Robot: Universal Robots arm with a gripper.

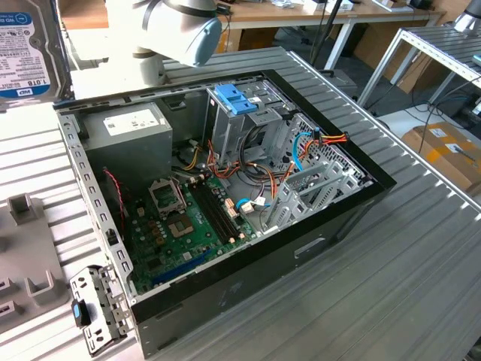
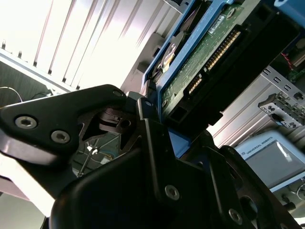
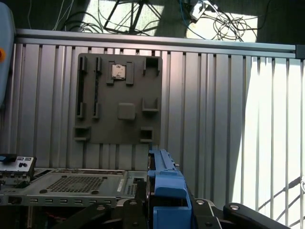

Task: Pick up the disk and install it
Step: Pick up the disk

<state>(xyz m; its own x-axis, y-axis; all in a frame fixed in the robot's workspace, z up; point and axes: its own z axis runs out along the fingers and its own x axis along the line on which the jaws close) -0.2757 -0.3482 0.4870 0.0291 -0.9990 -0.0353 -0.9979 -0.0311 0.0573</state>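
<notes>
Since the hand (image 2: 177,140) is clamped w/ its black metal fingers (image 2: 147,129) either side of the disk (image 2: 205,52), gripping it by the blue plastic rails, I judge the pick-up done and the carry-to-case step in hand. The second wrist view gives the disk's underside: green PCB, a row of gold pins, a black connector block and a blue rail along the edge. In the exterior view it hangs at the upper left, white-and-blue label to the camera, above the table (image 1: 421,248) and right by a corner of the open PC case (image 1: 323,226). Fitting it, as I judge, calls for squaring the flat rectangular body w/ a bay in the tall metal cage (image 1: 252,131), so the rails slide in w/o catching sheet-metal edges or the loose orange/red cables (image 1: 259,174) close by. A light-blue plastic bracket (image 1: 235,98) sits atop that cage. The grey PSU box (image 1: 128,135) is to the exterior view's left of it, and the green mobo (image 1: 180,226) lies on the case floor. The table is ribbed alu, hard and smooth-looking. A grey moulded fixture plate (image 3: 119,105) w/ pockets lies on it near the case.
</notes>
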